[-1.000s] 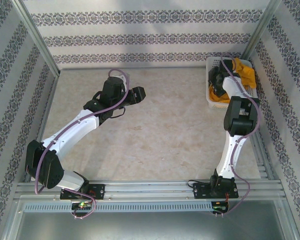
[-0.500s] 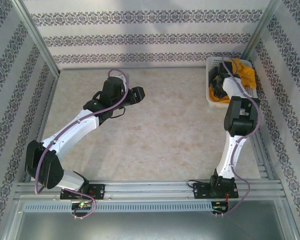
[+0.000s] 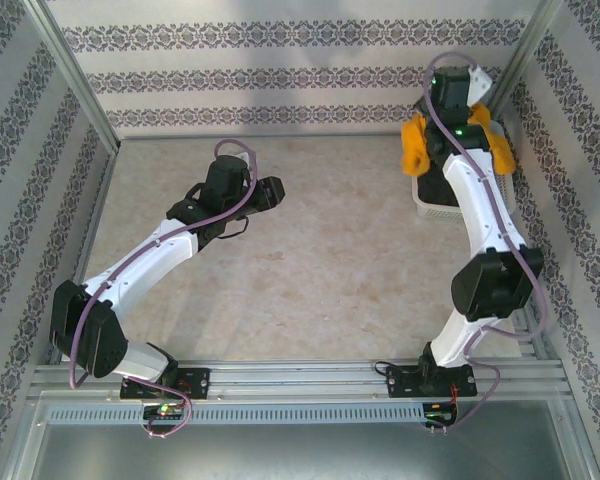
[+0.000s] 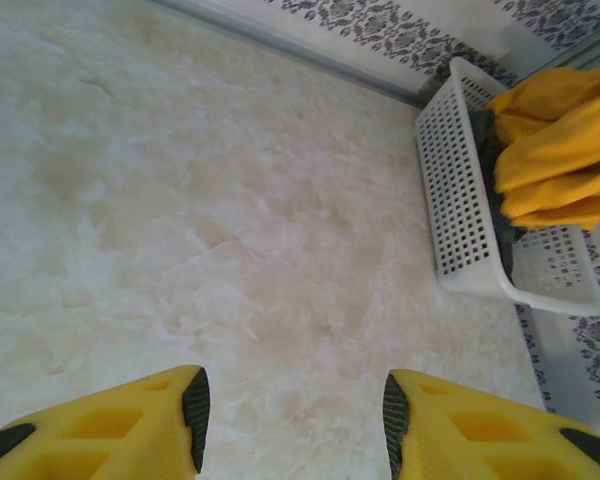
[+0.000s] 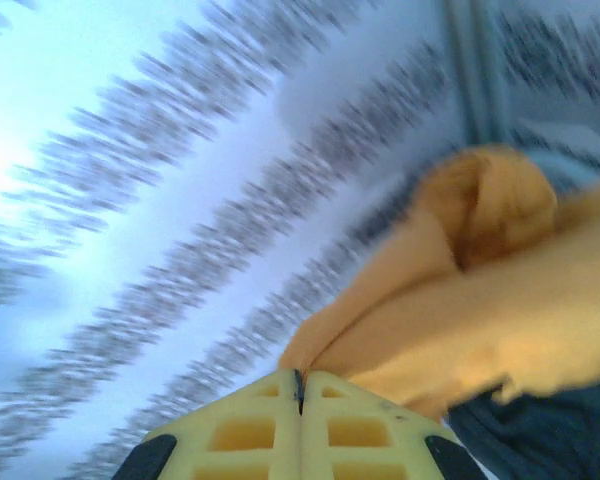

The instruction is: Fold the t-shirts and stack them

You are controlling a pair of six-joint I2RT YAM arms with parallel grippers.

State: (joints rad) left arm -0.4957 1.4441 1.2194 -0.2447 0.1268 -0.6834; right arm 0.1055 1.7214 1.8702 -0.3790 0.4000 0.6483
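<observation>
Right claw [image 5: 300, 392] is pressed together on a fold of the orange-yellow t-shirt [image 5: 480, 300] — the cloth hangs from it above the white basket [image 3: 432, 205] at the worktop's [image 3: 320, 270] far right corner. The charcoal-grey t-shirt [image 5: 550, 435] lies in the basket beneath. Left claw [image 4: 291, 405] hovers over bare worktop left of centre — fingers half open, holding and touching nothing.

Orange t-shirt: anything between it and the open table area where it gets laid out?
Nothing visible in the way. The right gripper is shut on the orange t-shirt, holding it over the basket in the far right corner. The table beside it is open; the left arm reaches over the left part, left gripper open.
</observation>
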